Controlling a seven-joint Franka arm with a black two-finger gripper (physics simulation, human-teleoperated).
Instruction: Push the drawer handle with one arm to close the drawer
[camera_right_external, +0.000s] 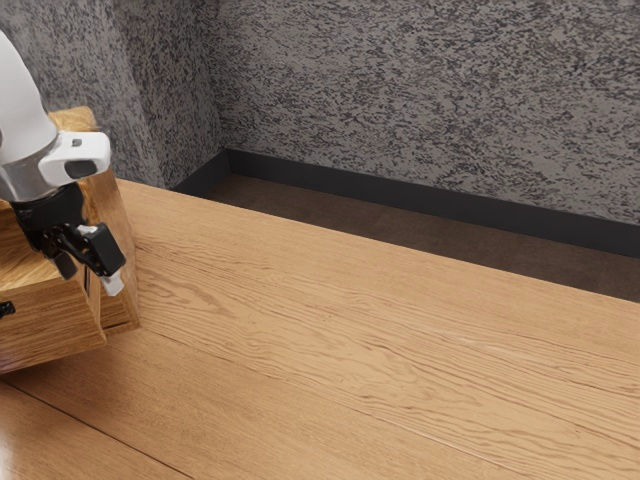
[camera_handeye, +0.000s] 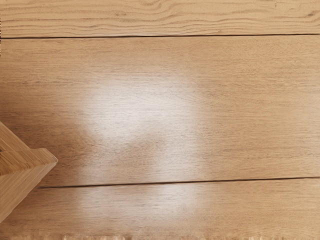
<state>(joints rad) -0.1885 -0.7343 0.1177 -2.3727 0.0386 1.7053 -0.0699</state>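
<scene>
Where the drawer (camera_right_external: 52, 322) juts, grained, honey-brown

The fingers (camera_right_external: 103, 250) look like smooth black plastic, with a paler, matt tip piece. Above them, the arm (camera_right_external: 22, 105) has a smooth white shell with a soft sheen, banded by grey metal. Beside and below the fingers, the drawer (camera_right_external: 50, 320) is smooth, streaky-grained wood. Under and beyond them, the tabletop (camera_right_external: 300, 310) is grained wood, its planks satiny, with glossy white glare in the wrist view. Farthest from them, the mottled grey wall (camera_right_external: 420, 90) looks rough and matt.
</scene>
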